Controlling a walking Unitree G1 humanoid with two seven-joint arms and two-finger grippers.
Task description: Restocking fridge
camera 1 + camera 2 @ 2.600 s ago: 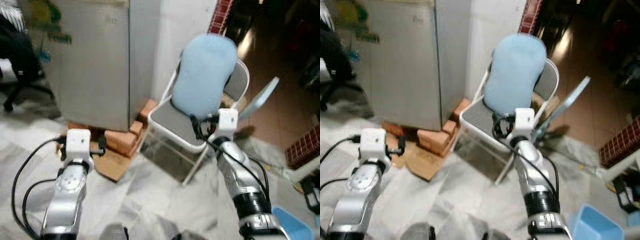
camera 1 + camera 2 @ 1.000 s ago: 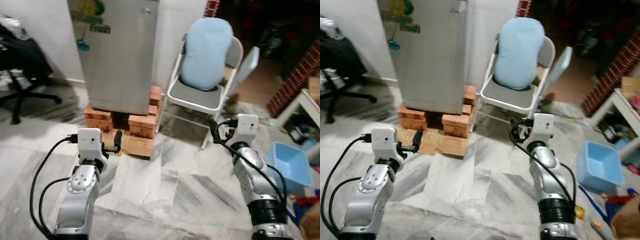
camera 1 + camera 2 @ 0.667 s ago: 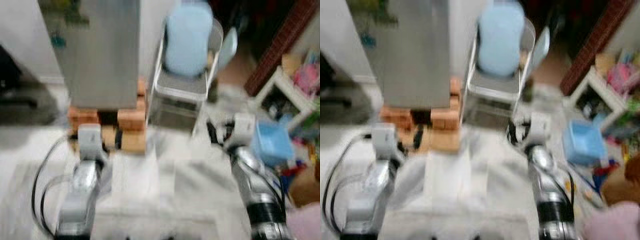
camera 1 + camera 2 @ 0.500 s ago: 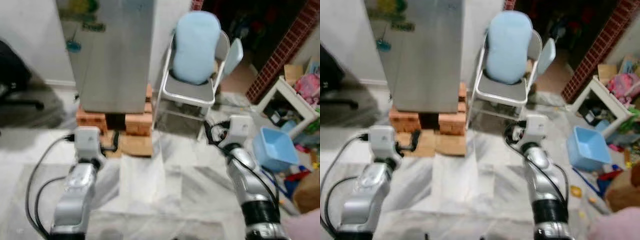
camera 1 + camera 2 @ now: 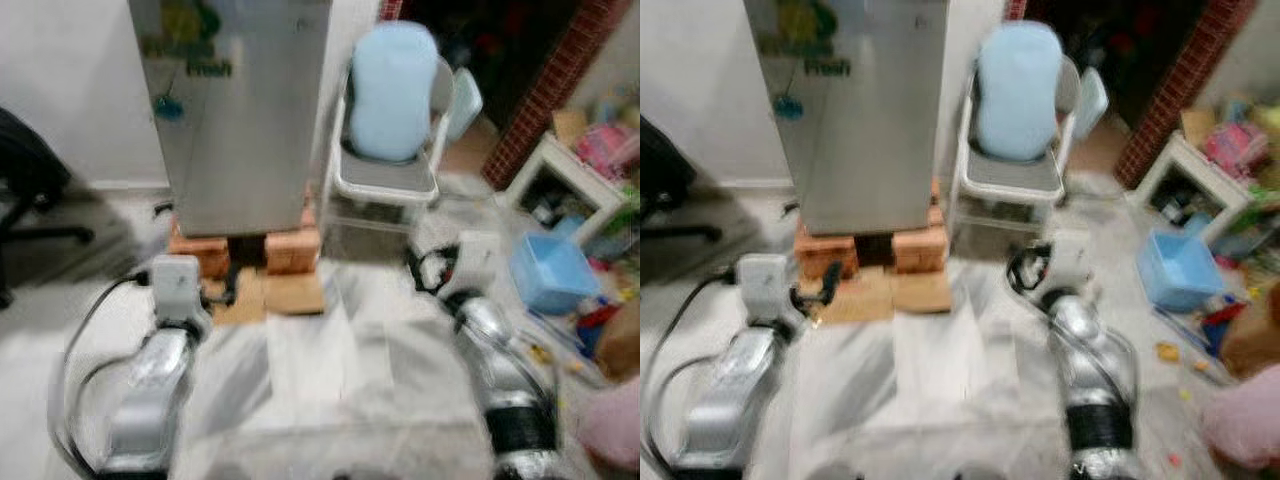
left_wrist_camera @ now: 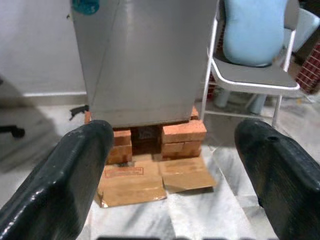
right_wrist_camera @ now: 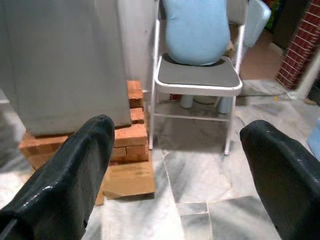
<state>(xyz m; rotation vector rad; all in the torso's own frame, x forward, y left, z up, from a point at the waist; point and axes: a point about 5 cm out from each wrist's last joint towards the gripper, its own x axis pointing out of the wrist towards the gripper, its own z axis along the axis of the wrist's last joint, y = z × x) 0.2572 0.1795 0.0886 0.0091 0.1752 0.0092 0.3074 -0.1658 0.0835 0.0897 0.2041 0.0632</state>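
Barely begun, by the look of it. Fridge (image 6: pixel 145 60) shut, standing on bricks (image 6: pixel 177 137) straight ahead of the left gripper's fingers, well apart. Left gripper (image 6: pixel 170 165) and right gripper (image 7: pixel 175 165) spread wide, holding nothing. Door unopened, nothing yet stocked.

A grey-veined white marble floor (image 5: pixel 330 380) spread below a plain white wall (image 5: pixel 70 90). A white metal folding chair (image 5: pixel 1008 185) carried a pale blue cushion (image 5: pixel 1017 90); a red brick pillar (image 5: pixel 1170 90) stood beyond.
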